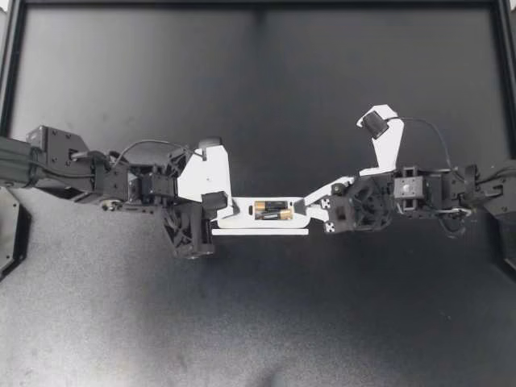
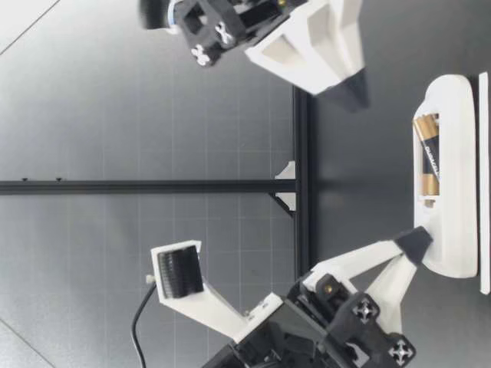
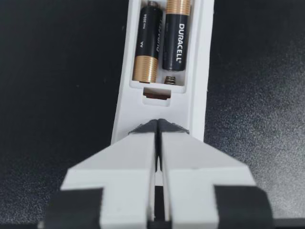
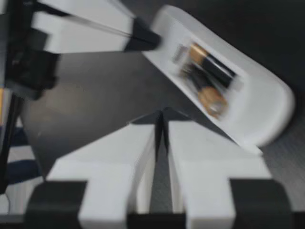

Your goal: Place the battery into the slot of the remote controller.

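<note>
The white remote lies mid-table with its back up and its slot uncovered. Two black-and-gold batteries lie side by side in the slot. My left gripper is shut, and its fingertips press down on the remote just behind the batteries. My right gripper is at the remote's other end, closing with nothing in it. In the low view my right gripper hangs a little above the remote, while my left gripper touches it.
A thin white strip, seemingly the battery cover, lies flat on the black table alongside the remote. A black frame rail borders the table's far edge. Dark open mat surrounds the remote in front and behind.
</note>
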### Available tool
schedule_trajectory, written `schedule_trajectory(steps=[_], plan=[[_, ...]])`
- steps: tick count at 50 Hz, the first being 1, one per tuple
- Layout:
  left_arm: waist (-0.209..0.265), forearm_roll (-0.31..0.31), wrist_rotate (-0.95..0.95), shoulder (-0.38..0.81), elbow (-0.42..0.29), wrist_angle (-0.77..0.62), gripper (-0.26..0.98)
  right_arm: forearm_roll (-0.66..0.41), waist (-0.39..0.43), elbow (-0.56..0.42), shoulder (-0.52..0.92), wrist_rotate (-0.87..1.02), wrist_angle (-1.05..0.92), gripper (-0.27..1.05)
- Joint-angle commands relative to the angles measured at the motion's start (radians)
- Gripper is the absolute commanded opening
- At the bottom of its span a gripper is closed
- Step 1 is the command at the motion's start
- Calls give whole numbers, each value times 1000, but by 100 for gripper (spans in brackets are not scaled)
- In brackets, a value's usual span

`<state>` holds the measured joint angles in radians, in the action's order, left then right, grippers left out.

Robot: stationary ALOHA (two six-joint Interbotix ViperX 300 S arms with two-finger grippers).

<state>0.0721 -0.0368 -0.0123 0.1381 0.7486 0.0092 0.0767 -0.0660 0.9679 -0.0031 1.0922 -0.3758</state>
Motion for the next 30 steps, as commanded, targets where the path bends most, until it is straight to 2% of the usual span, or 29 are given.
schedule_trajectory(steps=[1,13,30], plan=[[3,0,-2,-8,-5,3,-18,3,0,-17,-11,20,38,6],[3,0,-2,-5,-5,3,-18,9,0,-48,23,25,81,-10],[3,0,-2,3,-2,3,-18,9,-18,-75,77,21,81,-11]])
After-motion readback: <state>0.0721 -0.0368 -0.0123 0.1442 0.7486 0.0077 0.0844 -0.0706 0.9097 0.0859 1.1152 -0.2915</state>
